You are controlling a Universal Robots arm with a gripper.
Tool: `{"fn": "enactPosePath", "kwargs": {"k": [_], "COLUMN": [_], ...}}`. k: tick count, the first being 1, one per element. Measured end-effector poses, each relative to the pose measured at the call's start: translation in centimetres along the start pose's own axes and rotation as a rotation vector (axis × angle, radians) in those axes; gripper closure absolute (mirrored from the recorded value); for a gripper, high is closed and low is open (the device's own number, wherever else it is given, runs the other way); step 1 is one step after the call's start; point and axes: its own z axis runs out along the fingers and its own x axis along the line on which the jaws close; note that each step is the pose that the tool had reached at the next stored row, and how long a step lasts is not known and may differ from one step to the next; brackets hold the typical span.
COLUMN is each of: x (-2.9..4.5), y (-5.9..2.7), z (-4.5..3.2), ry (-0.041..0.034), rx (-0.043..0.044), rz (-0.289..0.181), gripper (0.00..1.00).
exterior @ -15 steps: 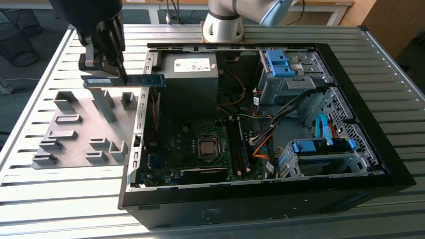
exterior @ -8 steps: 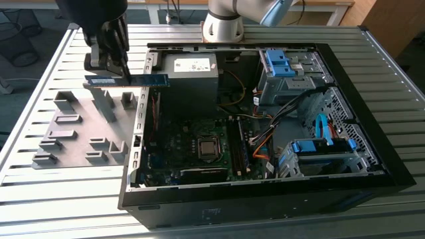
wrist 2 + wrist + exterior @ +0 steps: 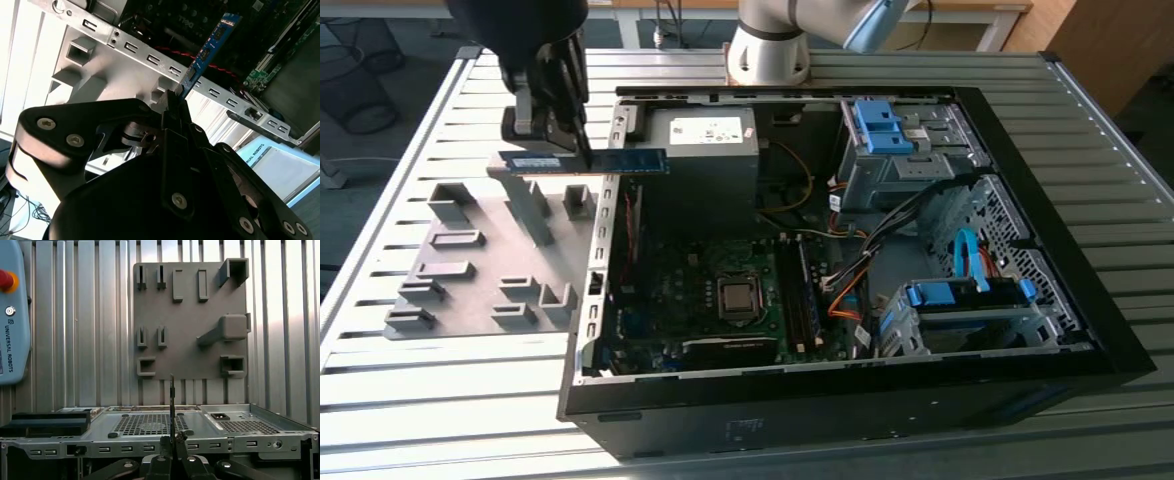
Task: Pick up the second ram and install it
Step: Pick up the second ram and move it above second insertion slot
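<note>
The slatted metal table (image 3: 400,400) carries an open computer case (image 3: 854,420), its motherboard (image 3: 707,290) and power supply (image 3: 700,135) exposed. Just beside the case, on the exterior view's left, lies a grey holder plate (image 3: 487,262) studded with plastic blocks.

The gripper (image 3: 574,148) hangs near the case's corner by the power supply, its fingers pinched onto the second ram (image 3: 634,160). In the exterior view the blue-green strip lies level and clear of the plate, and its line crosses the case's side wall.

The first wrist view shows the plate (image 3: 190,325) from above, a pale control pendant (image 3: 12,315) on the table beyond the case, and the strip (image 3: 172,400) edge-on as a thin dark line rising from the gripper (image 3: 172,440).

The second wrist view gives the strip's (image 3: 210,42) chip-covered face instead: it juts from between the fingertips (image 3: 176,102), held near its middle, one end reaching past the case's perforated metal rail (image 3: 150,59).
</note>
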Motion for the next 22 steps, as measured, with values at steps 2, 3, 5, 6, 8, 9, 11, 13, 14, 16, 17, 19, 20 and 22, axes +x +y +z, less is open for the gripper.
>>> {"fn": "enactPosePath", "kwargs": {"k": [2, 3, 5, 6, 8, 9, 11, 13, 14, 16, 17, 19, 20, 22], "x": [-0.01, -0.01, -0.02, -0.02, -0.03, -0.03, -0.04, -0.04, -0.05, -0.05, -0.06, -0.06, -0.07, -0.07], "y": [-0.17, -0.27, -0.44, -0.53, -0.70, -0.80, -0.98, -1.18, -1.27, -1.46, -1.55, -1.72, -1.81, -1.98], "z": [0.00, 0.00, 0.00, 0.00, -0.01, -0.01, -0.01, -0.01, -0.01, -0.01, -0.01, -0.02, -0.02, -0.02], "ry": [0.0000, -0.0001, 0.0000, -0.0001, 0.0000, -0.0001, 0.0000, 0.0000, -0.0001, -0.0001, -0.0001, 0.0000, 0.0000, 0.0000], "rx": [0.0000, 0.0001, 0.0000, 0.0001, 0.0000, 0.0000, 0.0000, 0.0000, 0.0000, 0.0000, 0.0000, 0.0000, 0.0000, 0.0000], "rz": [0.000, 0.000, 0.000, 0.000, 0.000, 0.000, 0.000, 0.000, 0.000, 0.000, 0.000, 0.000, 0.000, 0.000], "gripper": [0.86, 0.86, 0.86, 0.86, 0.86, 0.86, 0.86, 0.86, 0.86, 0.86, 0.86, 0.86, 0.86, 0.86]}}
